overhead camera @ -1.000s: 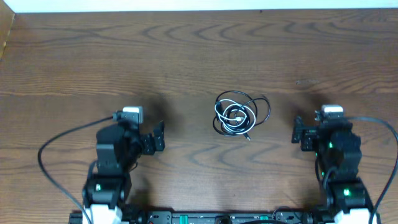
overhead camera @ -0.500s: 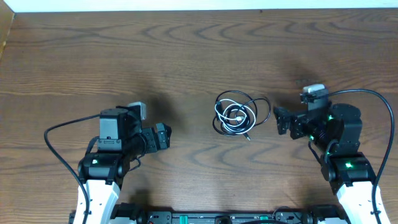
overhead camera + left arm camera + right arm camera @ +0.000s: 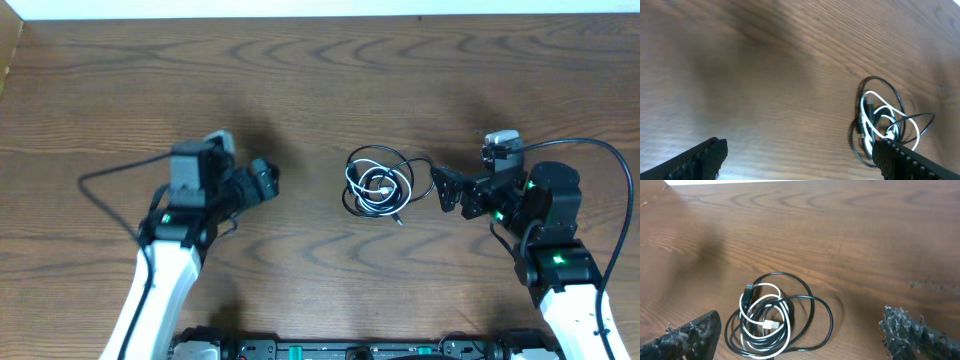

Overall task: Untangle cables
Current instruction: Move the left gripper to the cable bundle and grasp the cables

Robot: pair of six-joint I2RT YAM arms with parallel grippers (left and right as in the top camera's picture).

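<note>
A black cable (image 3: 420, 178) and a white cable (image 3: 375, 187) lie coiled together in one small bundle at the table's middle. The bundle also shows in the left wrist view (image 3: 882, 120) and the right wrist view (image 3: 775, 317), with a white plug end (image 3: 772, 325) inside the coil. My left gripper (image 3: 262, 182) is open and empty, well left of the bundle. My right gripper (image 3: 447, 190) is open and empty, just right of the bundle, not touching it.
The brown wooden table (image 3: 300, 90) stretches behind and to both sides of the bundle. Thick black robot cables (image 3: 110, 180) loop beside each arm. The table's far edge meets a white wall (image 3: 320, 8).
Both arms have reached inward toward the bundle. The right gripper is now close to the bundle's right side. The cables have not moved.
</note>
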